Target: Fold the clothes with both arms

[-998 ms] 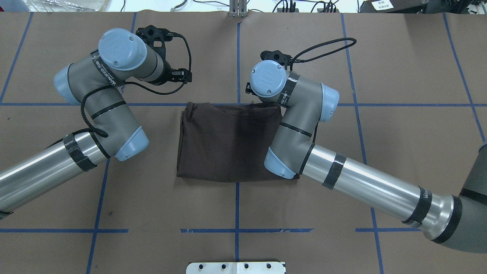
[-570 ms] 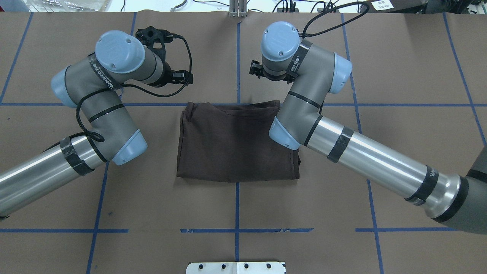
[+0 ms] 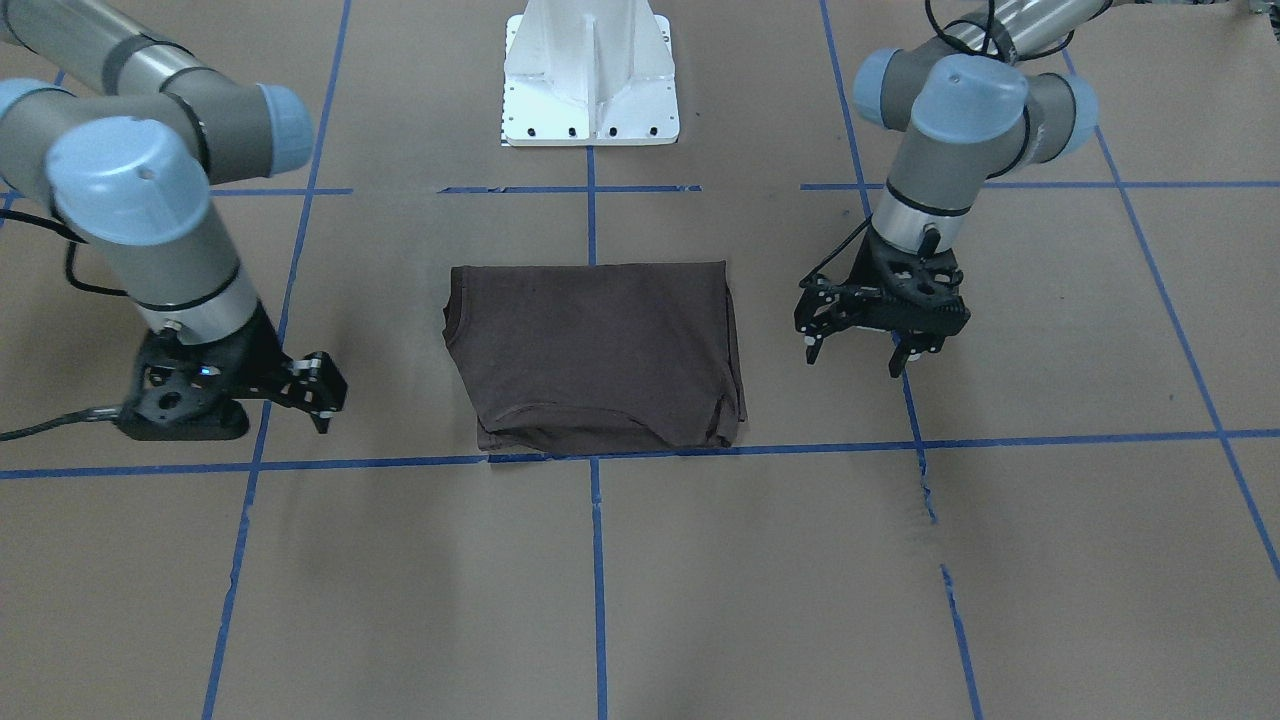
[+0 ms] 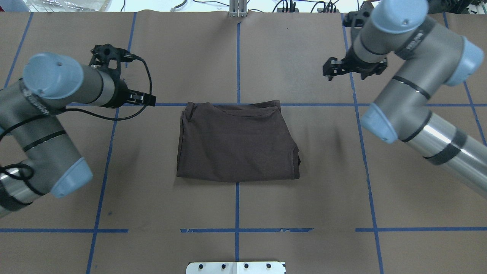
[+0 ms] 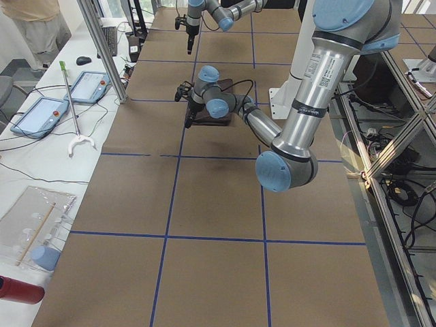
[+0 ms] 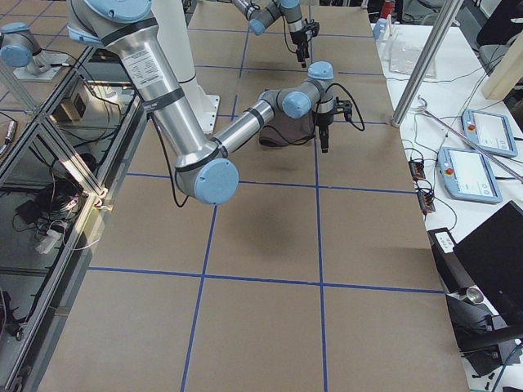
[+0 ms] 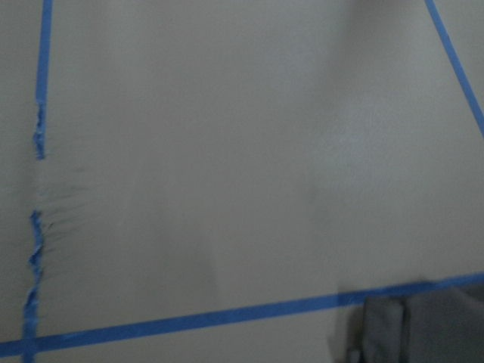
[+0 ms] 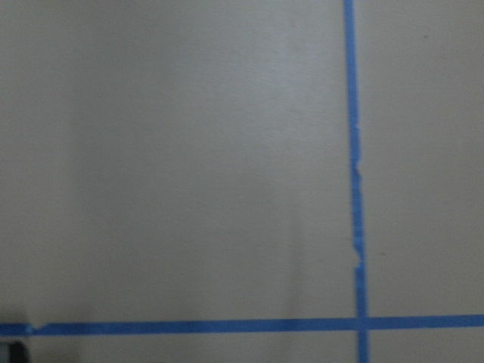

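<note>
Overhead exterior shows one dark brown T-shirt (image 4: 236, 142), two arms and two grippers on a table (image 4: 304, 45) covered in brown paper with a grid of blue tape lines (image 4: 237, 57). The T-shirt lies folded into a flat rectangle at the table's centre. Its long axis runs from 9 to 3 o'clock. The ribbed neckline edge faces 12 o'clock, away from the robot, and a sleeve hem shows at the 4 o'clock corner. The left arm (image 4: 49, 125) comes in from 8 o'clock, bends at the elbow and turns its wrist down. Its left gripper (image 3: 853, 352) hangs at about 10 o'clock of the T-shirt, well apart from the cloth. Its two fingers are spread wide and hold nothing. The right arm (image 4: 414, 95) comes in from 4 o'clock and folds back toward 12. Its right gripper (image 4: 347, 75) points down at about 2 o'clock of the T-shirt. Its jaws are also spread wide and empty, clear of the fabric. In the exterior front-facing view, one white bolted pedestal (image 3: 590, 80) stands at 12 o'clock of the T-shirt. The left wrist-mounted view is blurred and shows paper, tape and a dark corner of cloth at its 5 o'clock edge.
</note>
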Controlling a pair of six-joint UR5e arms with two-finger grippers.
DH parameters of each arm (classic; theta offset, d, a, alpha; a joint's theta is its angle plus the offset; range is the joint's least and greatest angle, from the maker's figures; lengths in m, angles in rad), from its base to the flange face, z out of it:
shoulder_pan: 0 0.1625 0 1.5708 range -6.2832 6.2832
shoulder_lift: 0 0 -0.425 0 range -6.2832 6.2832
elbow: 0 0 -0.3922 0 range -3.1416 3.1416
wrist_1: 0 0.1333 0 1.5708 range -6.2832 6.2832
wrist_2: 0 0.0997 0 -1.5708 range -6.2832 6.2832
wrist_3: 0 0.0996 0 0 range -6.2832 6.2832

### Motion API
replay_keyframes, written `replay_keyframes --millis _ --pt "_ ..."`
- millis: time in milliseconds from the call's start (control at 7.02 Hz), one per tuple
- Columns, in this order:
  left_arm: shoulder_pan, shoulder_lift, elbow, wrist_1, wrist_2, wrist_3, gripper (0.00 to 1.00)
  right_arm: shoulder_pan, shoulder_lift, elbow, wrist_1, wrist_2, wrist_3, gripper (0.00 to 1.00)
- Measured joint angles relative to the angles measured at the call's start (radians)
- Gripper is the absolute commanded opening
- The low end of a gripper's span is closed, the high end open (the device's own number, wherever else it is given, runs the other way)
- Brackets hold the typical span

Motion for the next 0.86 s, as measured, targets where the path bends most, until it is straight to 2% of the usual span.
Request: replay_keyframes --millis 285,428,570,855 --pt "-0.144 0.18 -0.156 0.061 -0.075 0.238 1.0 0.231 -0.224 0.069 -0.013 0.133 -0.397 1.0" --pt "-0.269 0.255 -0.182 0.075 -0.142 0.411 1.0 0.355 -0.32 0.071 -0.021 0.182 -0.595 1.0" --pt "-0.401 0.309 -0.163 0.084 -0.207 0.561 1.0 0.447 -0.407 0.069 -0.034 0.2 -0.725 1.0" --pt "-0.562 0.359 -0.017 0.086 -0.3 0.666 1.0 0.526 -0.556 0.038 -0.029 0.198 -0.813 1.0"
